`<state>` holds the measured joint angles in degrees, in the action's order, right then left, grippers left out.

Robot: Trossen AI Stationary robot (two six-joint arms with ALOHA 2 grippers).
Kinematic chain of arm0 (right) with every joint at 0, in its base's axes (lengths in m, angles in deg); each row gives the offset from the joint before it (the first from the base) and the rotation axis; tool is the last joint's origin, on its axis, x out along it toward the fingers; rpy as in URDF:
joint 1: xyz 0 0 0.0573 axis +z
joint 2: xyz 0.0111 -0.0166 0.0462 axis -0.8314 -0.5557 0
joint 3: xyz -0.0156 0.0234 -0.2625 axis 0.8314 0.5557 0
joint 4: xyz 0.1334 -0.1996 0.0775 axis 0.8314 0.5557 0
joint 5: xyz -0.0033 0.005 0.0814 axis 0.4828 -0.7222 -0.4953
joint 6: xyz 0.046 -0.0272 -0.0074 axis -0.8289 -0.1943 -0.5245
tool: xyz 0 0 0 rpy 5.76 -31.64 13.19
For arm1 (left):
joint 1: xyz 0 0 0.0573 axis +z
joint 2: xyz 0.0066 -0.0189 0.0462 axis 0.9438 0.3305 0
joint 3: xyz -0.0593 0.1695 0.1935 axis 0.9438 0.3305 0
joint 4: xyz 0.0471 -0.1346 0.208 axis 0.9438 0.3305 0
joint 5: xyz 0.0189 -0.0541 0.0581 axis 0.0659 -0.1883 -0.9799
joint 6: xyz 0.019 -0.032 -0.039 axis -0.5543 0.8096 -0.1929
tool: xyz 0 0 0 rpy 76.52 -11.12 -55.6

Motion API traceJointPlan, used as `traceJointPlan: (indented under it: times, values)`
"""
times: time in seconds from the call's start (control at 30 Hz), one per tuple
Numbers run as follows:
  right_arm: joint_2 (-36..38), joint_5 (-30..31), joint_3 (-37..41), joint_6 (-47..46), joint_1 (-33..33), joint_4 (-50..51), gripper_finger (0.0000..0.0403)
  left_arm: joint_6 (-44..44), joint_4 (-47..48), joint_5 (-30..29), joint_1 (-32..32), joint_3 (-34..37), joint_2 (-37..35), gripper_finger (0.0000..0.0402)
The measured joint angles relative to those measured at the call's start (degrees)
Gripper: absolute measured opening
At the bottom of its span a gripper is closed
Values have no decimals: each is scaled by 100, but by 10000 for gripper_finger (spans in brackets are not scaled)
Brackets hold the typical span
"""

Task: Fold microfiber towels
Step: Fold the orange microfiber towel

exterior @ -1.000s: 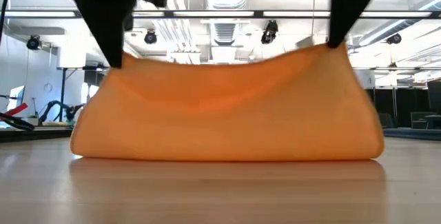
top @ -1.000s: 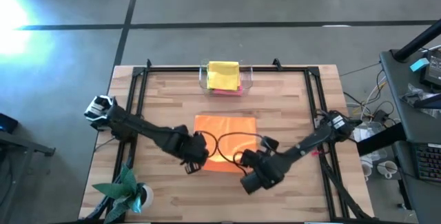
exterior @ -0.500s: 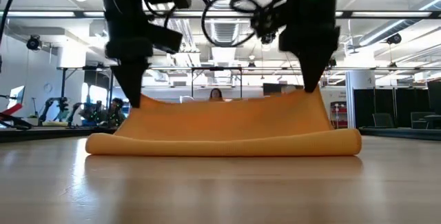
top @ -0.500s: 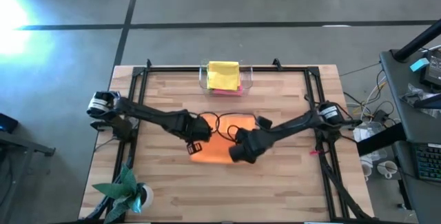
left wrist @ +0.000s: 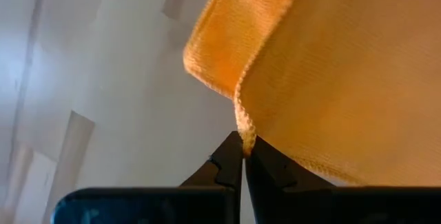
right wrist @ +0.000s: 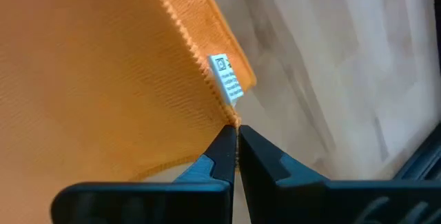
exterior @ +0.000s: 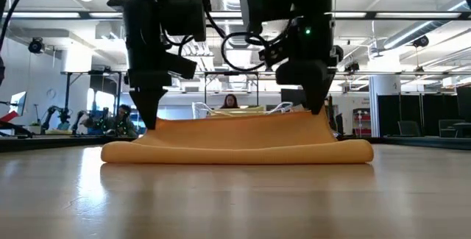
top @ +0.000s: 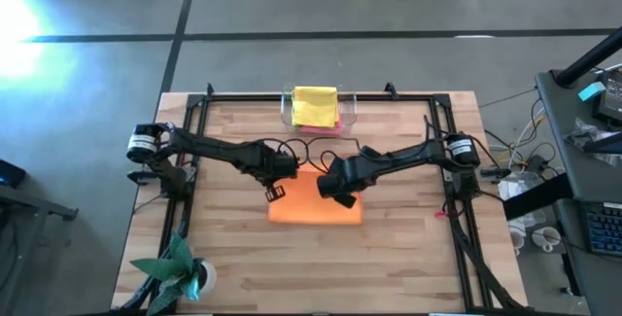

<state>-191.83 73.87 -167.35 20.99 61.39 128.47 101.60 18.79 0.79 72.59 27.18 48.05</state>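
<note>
Now both grippers, left and right, pinch corners of the soft orange microfiber towel mid-fold at the wooden table's centre; next, lay them down and let go.

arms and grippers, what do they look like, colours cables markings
Both arms are dark, slim and jointed, each with a silver ring at its base joint. Black cables loop between the wrists. The left gripper and right gripper have two black, pointed fingers each. Green indicator lights glow on one arm's wrist housing in the low view.
</note>
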Motion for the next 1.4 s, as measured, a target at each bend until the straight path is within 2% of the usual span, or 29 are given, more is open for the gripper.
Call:
traceJointPlan:
  times: [0.33,0.5,0.6,0.73,0.9,1.03,1.13,1.23,1.4]
  values:
    - [0,0,38,82,-367,-194,8,-491,-291,-31,267,29,0,0]
    - [0,1,38,87,-435,-276,11,-491,-385,-476,294,23,0,0]
    - [0,2,38,83,-521,-280,26,-633,-405,-522,312,21,0,4]
    - [0,-4,38,-46,-668,-274,62,-659,-409,-571,346,19,1,30]
    - [10,2,-5,-66,-785,-152,105,-657,-223,-638,455,-21,-61,84]
    - [190,12,-6,-66,-809,174,110,-627,619,-644,508,-319,-179,120]
    - [450,216,-2,-19,-780,349,105,-482,795,-479,470,-360,-389,130]
    - [783,324,73,25,-693,388,98,5,348,-46,282,-216,-633,132]
    - [1470,272,648,30,-530,71,83,601,-1132,471,-259,331,-811,132]
